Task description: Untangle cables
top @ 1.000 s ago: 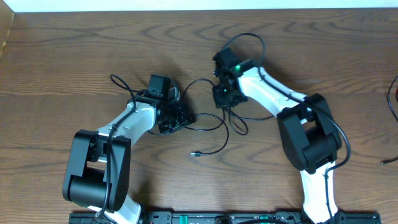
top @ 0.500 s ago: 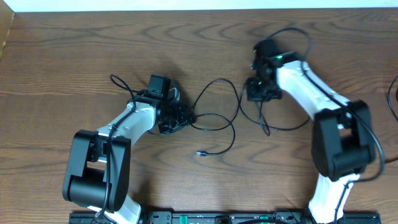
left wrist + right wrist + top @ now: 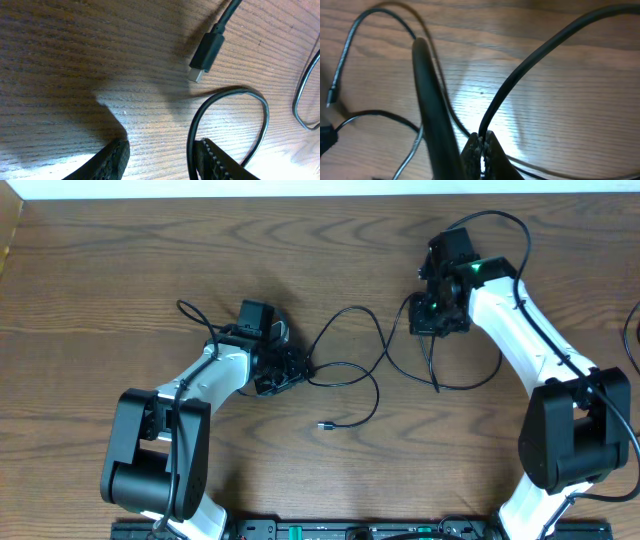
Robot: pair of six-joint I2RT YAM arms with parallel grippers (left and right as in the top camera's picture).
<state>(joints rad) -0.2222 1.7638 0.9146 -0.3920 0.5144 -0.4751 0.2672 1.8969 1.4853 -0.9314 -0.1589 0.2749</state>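
- Dark wood-grain table [image 3: 120,270] is filling the whole scene, and the cables [image 3: 350,370] are sprawling in loose loops across its middle, between the two arms.
- At the far right of those loops the right gripper [image 3: 432,320] is hanging above the table, its jaws pressing together on a black cord [image 3: 530,65]. The right wrist view is showing that cord running straight into the pinched tips.
- At the left end the left gripper [image 3: 285,365] is sitting with its jaws apart. Its wrist view is showing a loop [image 3: 227,95] passing just inside one finger [image 3: 212,160], not pinched.
- The strand's long axis is running left to right between the grippers, so I'm judging that the coming pull hinges on drawing the right end away rightward.
- A loose plug [image 3: 322,426] is lying nearer me, closer to the left arm.
- Overhead is giving the layout but hiding both grips, and the left wrist view is showing that loose plug [image 3: 206,52] close up.
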